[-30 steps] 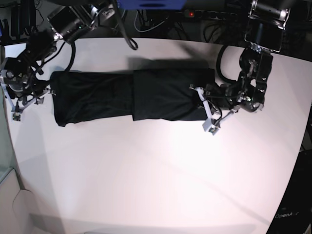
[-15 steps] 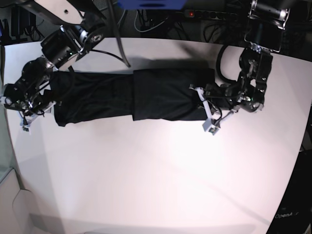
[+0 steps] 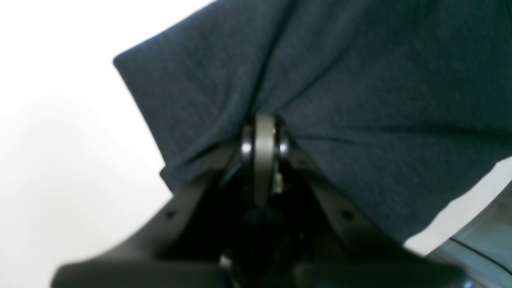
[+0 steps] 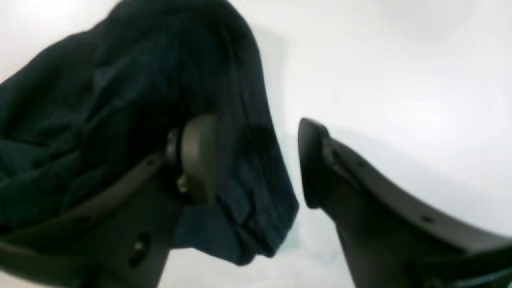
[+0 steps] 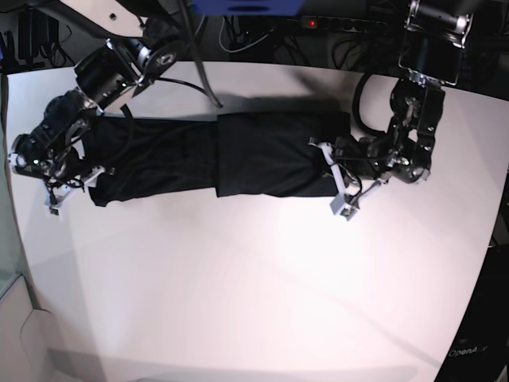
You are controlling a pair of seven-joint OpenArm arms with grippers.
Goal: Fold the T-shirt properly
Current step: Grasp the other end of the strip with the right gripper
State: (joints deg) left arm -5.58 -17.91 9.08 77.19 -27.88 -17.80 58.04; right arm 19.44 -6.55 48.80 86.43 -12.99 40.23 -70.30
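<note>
Right gripper (image 5: pixel 70 185) shifted to T-shirt (image 5: pixel 215 155) corner — open

Two black arms, white-tipped at the grippers

Both arms are built of chunky black segments with black cables looping off them. The left arm (image 5: pixel 409 135) carries a glossy black box near its top with a silvery bracket above it. The left gripper (image 5: pixel 338 185) has white finger pieces; close up, its fingers (image 3: pixel 262 148) are matte black with a grey pad strip and small shiny spots on each side. The right arm (image 5: pixel 103 76) shows white shell panels near the top. The right gripper (image 4: pixel 256 160) has broad, dark, rounded fingers (image 4: pixel 198 156) with small screw holes along the shanks.
</note>
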